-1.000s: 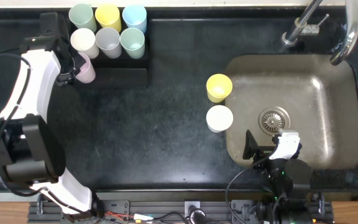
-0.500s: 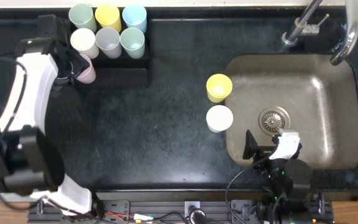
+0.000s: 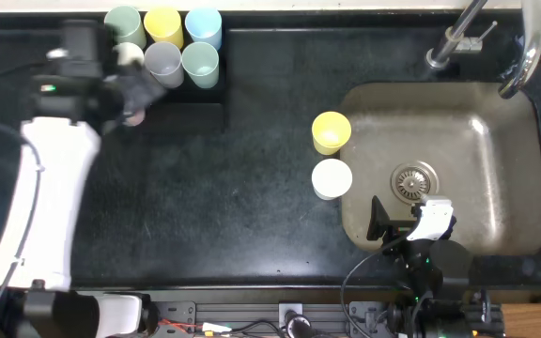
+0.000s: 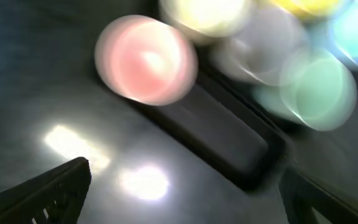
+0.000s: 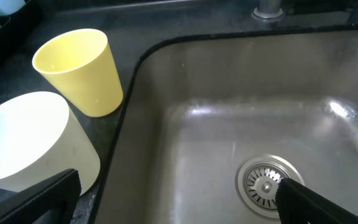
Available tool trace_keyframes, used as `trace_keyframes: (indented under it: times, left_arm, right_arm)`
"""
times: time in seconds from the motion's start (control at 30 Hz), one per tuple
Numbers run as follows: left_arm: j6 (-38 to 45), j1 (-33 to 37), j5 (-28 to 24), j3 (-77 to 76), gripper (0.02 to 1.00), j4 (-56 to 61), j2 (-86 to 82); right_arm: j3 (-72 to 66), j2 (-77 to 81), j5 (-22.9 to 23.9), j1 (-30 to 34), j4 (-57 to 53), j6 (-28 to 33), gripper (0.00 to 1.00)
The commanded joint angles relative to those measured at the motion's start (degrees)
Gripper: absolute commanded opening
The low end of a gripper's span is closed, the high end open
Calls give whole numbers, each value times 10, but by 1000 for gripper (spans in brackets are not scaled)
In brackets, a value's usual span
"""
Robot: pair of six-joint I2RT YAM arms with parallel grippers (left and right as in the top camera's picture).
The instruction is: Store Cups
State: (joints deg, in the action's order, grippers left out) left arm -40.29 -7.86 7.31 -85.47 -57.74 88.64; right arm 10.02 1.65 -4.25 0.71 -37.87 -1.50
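My left tool (image 4: 182, 177) open, empty; pink cup (image 4: 146, 59) below it, seemingly at rack (image 4: 229, 134) edge. Right tool (image 5: 176, 183) open over sink (image 5: 229, 124).

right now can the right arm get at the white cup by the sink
Probably yes. The right gripper hangs open at the left side of the sink, and the white cup stands upright on the counter just past the rim, nothing between them. The yellow cup stands beyond it, out of the way.
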Motion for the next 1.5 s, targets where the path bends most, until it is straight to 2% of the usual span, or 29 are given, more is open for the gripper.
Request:
trace_keyframes:
  times: [0.03,0.27,0.53,1.03,1.5]
  left_arm:
    - [17,-117,-7,-1,998,36,10]
    - [8,-271,-2,-7,1000,98,73]
    - [-3,-353,-2,-45,1000,99,155]
    - [-17,-364,2,-57,1000,122,188]
    - [-16,-360,3,-61,1000,87,189]
  right_arm:
    - [-9,-3,-2,0,-9,-2,998]
    - [-9,-3,-2,0,-9,-2,998]
    - [-9,-3,-2,0,-9,-2,998]
    - [-9,-3,-2,0,-9,-2,996]
    - [-9,-3,-2,0,-9,-2,998]
